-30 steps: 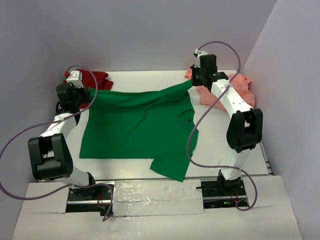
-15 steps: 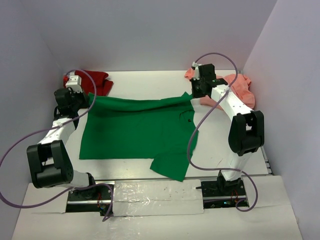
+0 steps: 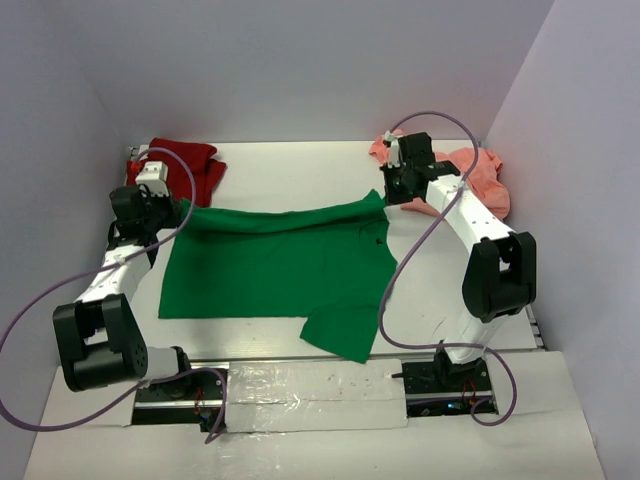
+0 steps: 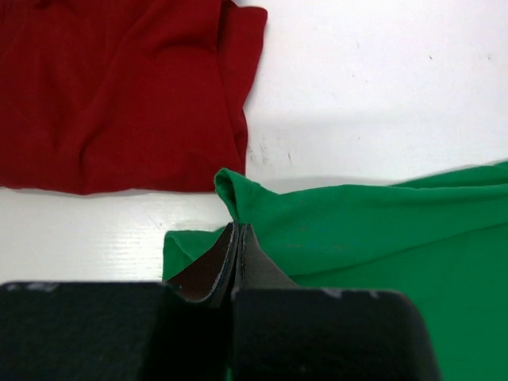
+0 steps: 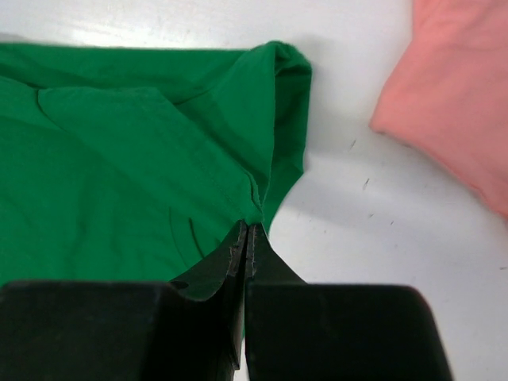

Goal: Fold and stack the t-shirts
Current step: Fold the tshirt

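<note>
Cloth of the green t-shirt [image 3: 270, 265] lies spread across the middle of the table [image 3: 300, 160], one sleeve trailing near. The left gripper [image 4: 236, 230] is clamped tight on its far-left corner, the right gripper [image 5: 246, 230] likewise on its far-right corner. The dark red t-shirt [image 3: 190, 165] lies bunched far left, the salmon pink t-shirt [image 3: 480, 175] far right.

No readable text, labels or numbers anywhere
</note>
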Controlling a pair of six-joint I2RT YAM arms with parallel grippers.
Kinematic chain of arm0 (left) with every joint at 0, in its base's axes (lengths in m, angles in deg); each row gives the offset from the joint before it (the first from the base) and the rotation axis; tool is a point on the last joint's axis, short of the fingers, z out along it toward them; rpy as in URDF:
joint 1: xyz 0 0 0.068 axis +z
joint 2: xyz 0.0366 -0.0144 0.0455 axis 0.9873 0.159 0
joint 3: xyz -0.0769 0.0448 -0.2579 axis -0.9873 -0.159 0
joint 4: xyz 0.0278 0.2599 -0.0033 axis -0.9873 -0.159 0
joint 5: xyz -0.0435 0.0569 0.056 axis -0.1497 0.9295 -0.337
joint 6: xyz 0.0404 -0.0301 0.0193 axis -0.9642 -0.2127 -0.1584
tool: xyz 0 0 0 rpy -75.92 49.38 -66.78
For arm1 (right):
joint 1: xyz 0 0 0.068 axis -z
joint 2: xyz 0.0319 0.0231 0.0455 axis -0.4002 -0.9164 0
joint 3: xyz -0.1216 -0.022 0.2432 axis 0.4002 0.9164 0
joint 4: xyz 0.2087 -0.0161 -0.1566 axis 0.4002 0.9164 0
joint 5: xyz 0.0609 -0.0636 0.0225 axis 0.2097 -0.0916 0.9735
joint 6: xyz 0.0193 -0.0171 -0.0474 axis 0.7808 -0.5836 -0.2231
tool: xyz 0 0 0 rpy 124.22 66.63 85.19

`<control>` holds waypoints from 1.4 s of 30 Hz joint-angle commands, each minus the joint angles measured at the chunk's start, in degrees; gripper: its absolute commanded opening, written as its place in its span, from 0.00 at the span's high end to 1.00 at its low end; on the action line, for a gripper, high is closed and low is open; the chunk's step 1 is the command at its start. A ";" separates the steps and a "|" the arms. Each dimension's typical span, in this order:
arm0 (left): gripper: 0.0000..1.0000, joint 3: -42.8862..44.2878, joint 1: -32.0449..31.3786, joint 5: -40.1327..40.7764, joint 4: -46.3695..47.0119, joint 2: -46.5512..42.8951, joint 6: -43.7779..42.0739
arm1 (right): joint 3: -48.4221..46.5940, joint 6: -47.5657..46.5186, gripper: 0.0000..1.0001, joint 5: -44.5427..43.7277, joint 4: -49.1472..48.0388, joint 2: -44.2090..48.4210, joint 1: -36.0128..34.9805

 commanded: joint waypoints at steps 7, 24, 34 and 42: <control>1.00 -1.90 0.48 -3.44 -2.56 -5.26 -0.55 | 3.88 -0.65 1.00 2.79 5.33 2.37 -1.11; 1.00 -6.65 4.43 -4.41 -6.33 -12.12 -3.80 | 11.18 -2.06 1.00 1.47 7.09 7.47 -1.46; 0.48 -7.53 5.58 -7.22 -8.80 -10.63 -4.68 | 11.71 -1.97 0.44 3.23 7.53 5.54 -1.64; 0.42 -7.36 6.28 -7.92 -8.80 -12.65 -5.83 | 11.09 -2.06 0.41 5.24 7.26 6.24 -1.90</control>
